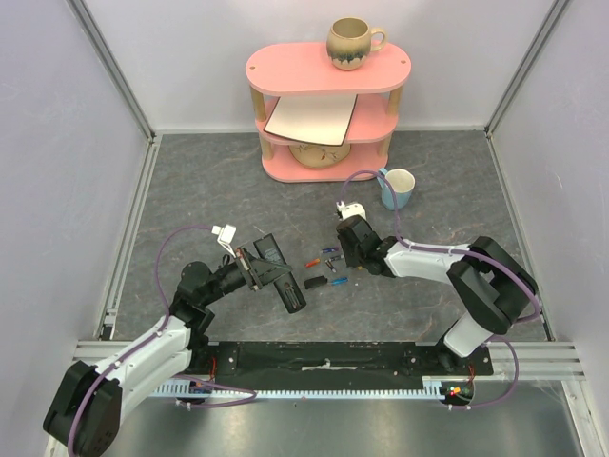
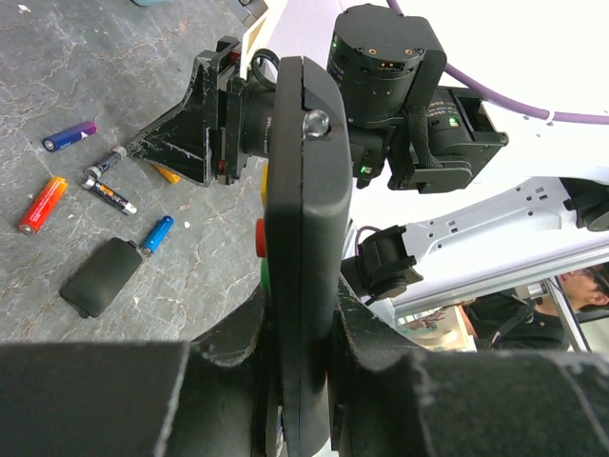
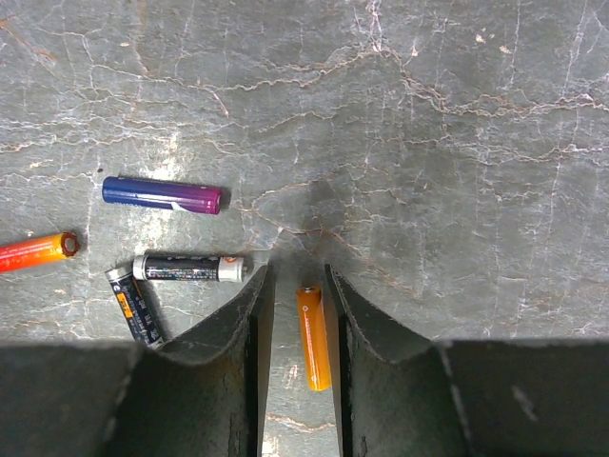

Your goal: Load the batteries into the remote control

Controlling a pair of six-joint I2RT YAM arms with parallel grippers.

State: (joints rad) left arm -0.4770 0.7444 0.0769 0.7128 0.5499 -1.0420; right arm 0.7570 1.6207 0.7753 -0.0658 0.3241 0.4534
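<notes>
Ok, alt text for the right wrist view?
Right gripper with jaws open on either side of an orange battery on a grey table. To its left lie a blue-purple battery, two black batteries and a red-orange battery.

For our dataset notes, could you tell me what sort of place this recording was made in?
Probably a lab robot test cell: white panel walls in aluminium framing enclose the table, the left arm and right arm are bolted to a rail, and a pink shelf holds a mug.
</notes>
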